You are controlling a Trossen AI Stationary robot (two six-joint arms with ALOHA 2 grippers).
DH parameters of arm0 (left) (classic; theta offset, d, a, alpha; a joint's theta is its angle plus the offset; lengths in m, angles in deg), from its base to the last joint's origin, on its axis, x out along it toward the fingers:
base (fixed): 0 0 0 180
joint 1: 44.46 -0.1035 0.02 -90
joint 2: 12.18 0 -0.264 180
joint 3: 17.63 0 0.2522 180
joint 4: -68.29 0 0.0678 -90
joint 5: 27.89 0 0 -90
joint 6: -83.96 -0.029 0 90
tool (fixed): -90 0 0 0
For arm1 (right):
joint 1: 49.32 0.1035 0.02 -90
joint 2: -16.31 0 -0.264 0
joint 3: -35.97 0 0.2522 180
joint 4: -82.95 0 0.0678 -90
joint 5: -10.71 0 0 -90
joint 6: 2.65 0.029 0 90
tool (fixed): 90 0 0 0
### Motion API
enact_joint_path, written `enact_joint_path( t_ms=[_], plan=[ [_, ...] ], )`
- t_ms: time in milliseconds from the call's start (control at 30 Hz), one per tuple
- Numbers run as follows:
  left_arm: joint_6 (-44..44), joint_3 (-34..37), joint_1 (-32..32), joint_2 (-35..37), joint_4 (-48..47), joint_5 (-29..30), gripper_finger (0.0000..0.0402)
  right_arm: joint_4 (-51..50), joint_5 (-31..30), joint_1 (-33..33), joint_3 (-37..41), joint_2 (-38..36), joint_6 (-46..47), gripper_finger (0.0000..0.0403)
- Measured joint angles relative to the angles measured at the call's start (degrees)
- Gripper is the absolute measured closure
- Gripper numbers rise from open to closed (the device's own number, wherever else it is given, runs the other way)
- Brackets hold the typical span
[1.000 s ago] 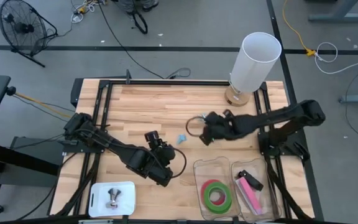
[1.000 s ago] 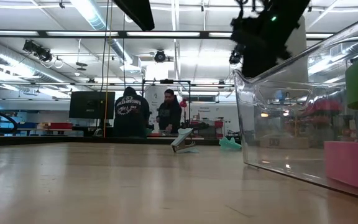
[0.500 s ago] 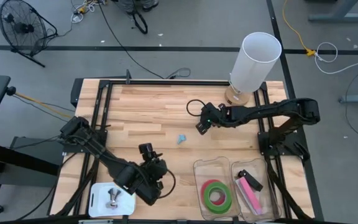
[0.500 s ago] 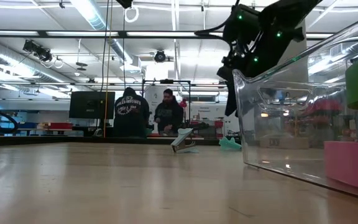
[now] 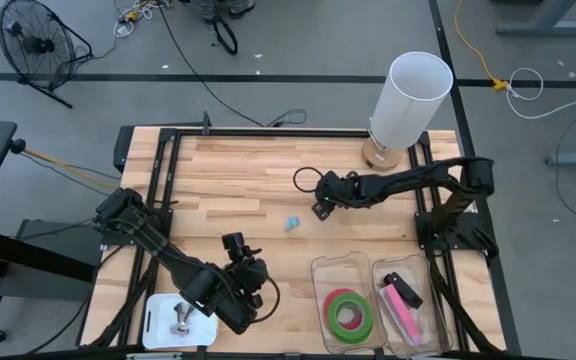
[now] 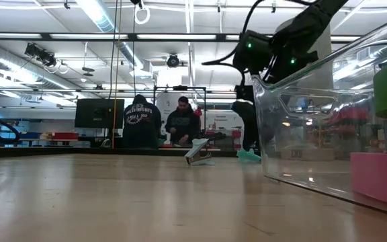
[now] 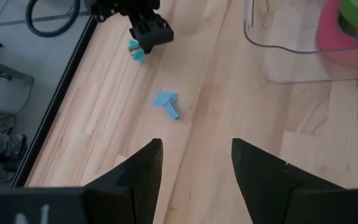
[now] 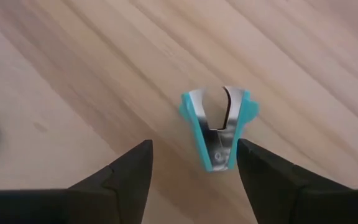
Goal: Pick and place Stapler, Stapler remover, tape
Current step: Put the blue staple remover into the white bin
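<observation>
The right end effector [image 5: 320, 207] hangs low over the wooden worktop [image 5: 228, 175], a little way out from the white cylinder [image 5: 408, 100]. Its two dark fingers [image 8: 120, 177] stand apart, open, and grip nothing. Between and just beyond them, in the right wrist view, the teal staple remover [image 8: 218, 127] lies flat on the wood, apart from both fingers. A small blue piece [image 5: 292, 223] lies on the worktop just beside this end effector, on the side away from the cylinder.

The left end effector [image 5: 253, 290] waits well apart from the cylinder, beside a white tray [image 5: 163, 310]; its fingers [image 7: 138, 177] are parted and empty.

The tape [image 5: 349, 312], green on red-pink, sits in a clear bin [image 5: 318, 268] at the worktop's edge opposite the cylinder. A neighbouring bin [image 5: 433, 325] holds a pink stapler [image 5: 400, 305].
</observation>
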State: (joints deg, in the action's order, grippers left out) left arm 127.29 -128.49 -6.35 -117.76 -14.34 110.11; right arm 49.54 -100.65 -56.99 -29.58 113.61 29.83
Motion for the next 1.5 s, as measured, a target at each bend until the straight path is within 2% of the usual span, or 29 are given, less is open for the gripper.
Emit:
enact_joint_path(
  t_ms=[300, 433, 533, 700, 733, 900, 1067, 1333, 1500],
  plan=[
    [0.0, 0.0, 0.0, 0.0, 0.3, -0.2, 0.0204, 2.3, 1.1, -1.9, -0.1, 4.0, -0.2, 0.0171],
    [0.0, 0.0, 0.0, 0.0, 0.4, -0.1, 0.0204, 3.1, 0.9, -2.4, -0.2, 4.7, -0.4, 0.0190],
    [-0.1, 0.0, 0.0, 0.0, 0.4, -0.1, 0.0204, 3.8, 1.8, -2.5, -0.2, 4.7, 0.0, 0.0238],
    [0.0, 0.0, 0.0, 0.0, 0.8, -0.4, 0.0204, 3.7, 4.2, -2.4, -0.2, 4.6, -0.2, 0.0372],
    [0.0, 0.0, 0.0, 0.0, 0.8, -0.4, 0.0204, 3.7, 4.4, -2.4, -0.2, 4.6, -0.4, 0.0386],
    [0.0, 0.0, 0.0, 0.0, 0.8, -0.4, 0.0204, 3.7, 4.7, -2.1, -0.2, 4.6, -0.5, 0.0398],
    [0.0, 0.0, 0.0, 0.0, 0.8, -0.4, 0.0204, 0.9, 6.2, -1.0, 0.1, 1.5, -1.5, 0.0401],
    [0.0, 0.0, 0.0, 0.0, 1.2, -0.5, 0.0204, -2.3, 4.7, 0.4, 0.1, -4.8, -1.0, 0.0402],
    [0.0, 0.0, 0.0, 0.0, 1.2, -0.5, 0.0204, -2.7, 5.3, 0.3, 0.0, -5.5, 0.8, 0.0390]
  ],
)
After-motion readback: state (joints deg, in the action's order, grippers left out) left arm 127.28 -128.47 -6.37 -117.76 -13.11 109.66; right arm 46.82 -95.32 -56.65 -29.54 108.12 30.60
